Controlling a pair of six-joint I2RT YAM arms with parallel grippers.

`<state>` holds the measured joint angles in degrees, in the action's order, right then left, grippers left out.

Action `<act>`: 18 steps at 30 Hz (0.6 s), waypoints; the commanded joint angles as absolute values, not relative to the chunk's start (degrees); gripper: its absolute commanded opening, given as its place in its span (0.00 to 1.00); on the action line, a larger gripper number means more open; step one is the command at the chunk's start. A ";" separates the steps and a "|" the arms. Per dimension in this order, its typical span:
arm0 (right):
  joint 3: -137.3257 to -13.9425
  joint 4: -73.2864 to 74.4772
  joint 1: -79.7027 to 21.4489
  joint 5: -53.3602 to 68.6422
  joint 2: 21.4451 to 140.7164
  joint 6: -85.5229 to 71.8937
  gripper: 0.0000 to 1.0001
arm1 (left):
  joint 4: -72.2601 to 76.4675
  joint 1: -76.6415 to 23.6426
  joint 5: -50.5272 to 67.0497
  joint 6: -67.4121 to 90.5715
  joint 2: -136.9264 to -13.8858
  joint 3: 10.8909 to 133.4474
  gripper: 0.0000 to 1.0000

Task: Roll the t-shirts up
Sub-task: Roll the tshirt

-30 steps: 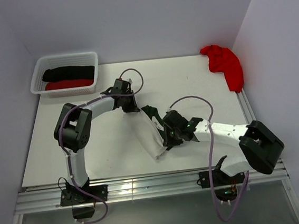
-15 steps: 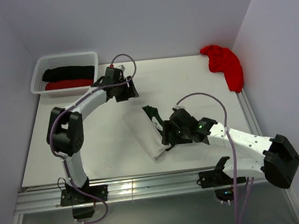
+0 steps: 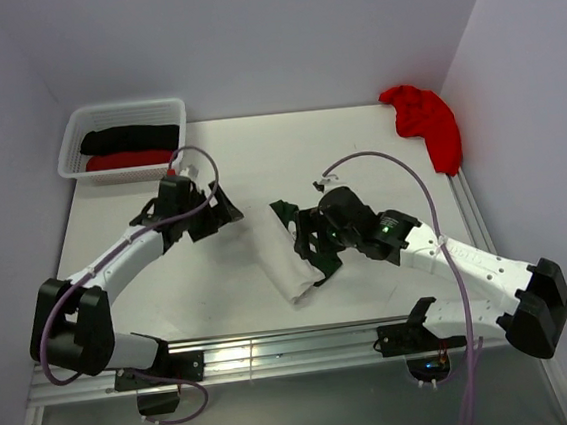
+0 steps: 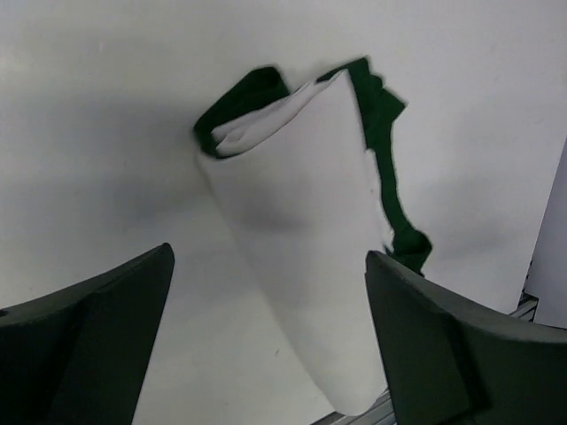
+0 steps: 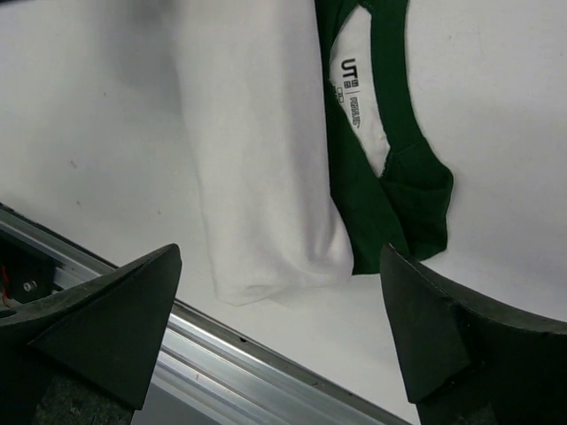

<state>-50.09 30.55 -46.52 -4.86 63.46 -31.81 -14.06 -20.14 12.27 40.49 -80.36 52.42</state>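
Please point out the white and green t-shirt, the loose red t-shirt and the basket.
white and green t-shirt (image 3: 280, 258): top external view, on its white body.
loose red t-shirt (image 3: 423, 117): top external view, on the middle of the heap.
basket (image 3: 125, 106): top external view, on its far rim.

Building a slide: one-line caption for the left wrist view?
Open left gripper above a folded white t-shirt with dark green trim lying on the white table.

Folded white-and-green t-shirt between wide-apart right gripper fingers
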 commanded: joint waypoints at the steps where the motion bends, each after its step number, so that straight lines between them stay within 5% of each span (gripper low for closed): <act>1: -52.73 28.57 -47.72 -4.66 64.60 -28.05 1.00 | -6.16 -19.16 15.82 46.22 -77.70 44.33 0.98; 18: -57.66 25.84 -55.46 -9.67 72.77 -25.93 1.00 | 19.69 -18.63 19.60 58.80 -87.09 34.71 0.99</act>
<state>-55.94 28.25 -54.89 -7.94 72.90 -26.83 12.99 -18.83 18.74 56.40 -85.08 34.79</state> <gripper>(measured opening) 0.997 0.994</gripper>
